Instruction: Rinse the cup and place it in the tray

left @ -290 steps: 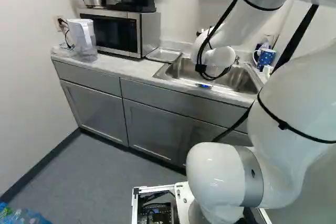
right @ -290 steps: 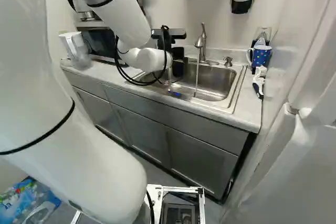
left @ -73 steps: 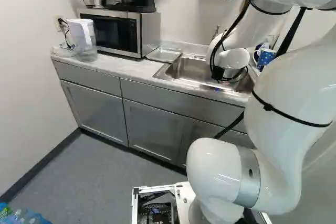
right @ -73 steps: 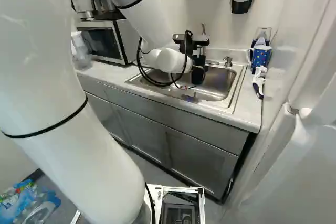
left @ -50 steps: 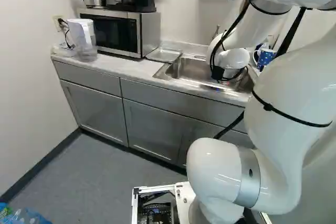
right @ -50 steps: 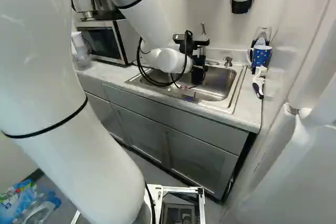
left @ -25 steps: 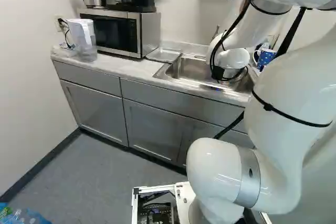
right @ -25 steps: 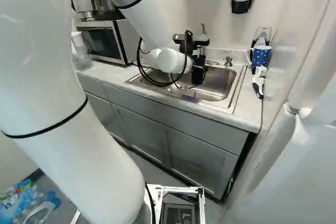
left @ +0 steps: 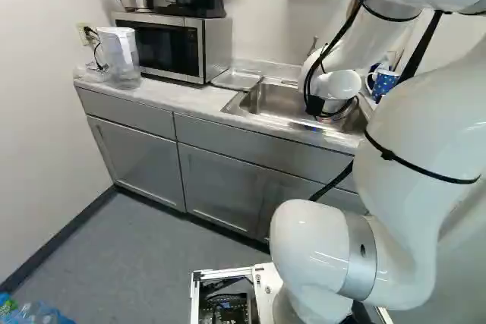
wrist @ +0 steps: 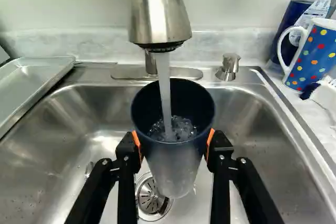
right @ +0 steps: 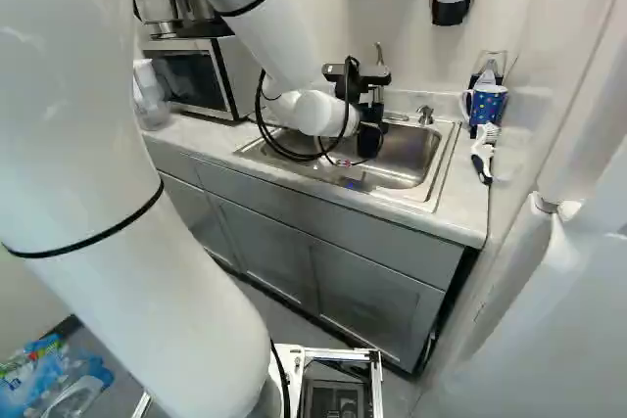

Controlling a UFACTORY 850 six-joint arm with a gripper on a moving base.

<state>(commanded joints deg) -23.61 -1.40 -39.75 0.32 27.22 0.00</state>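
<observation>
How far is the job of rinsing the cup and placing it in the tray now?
Done: the gripper has the cup held upright between its pads, under the faucet. In progress: the rinse, as water runs into the cup and churns inside. Left, probably: emptying the cup, then placing it in the tray beside the sink basin.

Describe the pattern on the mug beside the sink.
The mug is blue with multicoloured dots and a white handle; the wrist view shows it best.
</observation>
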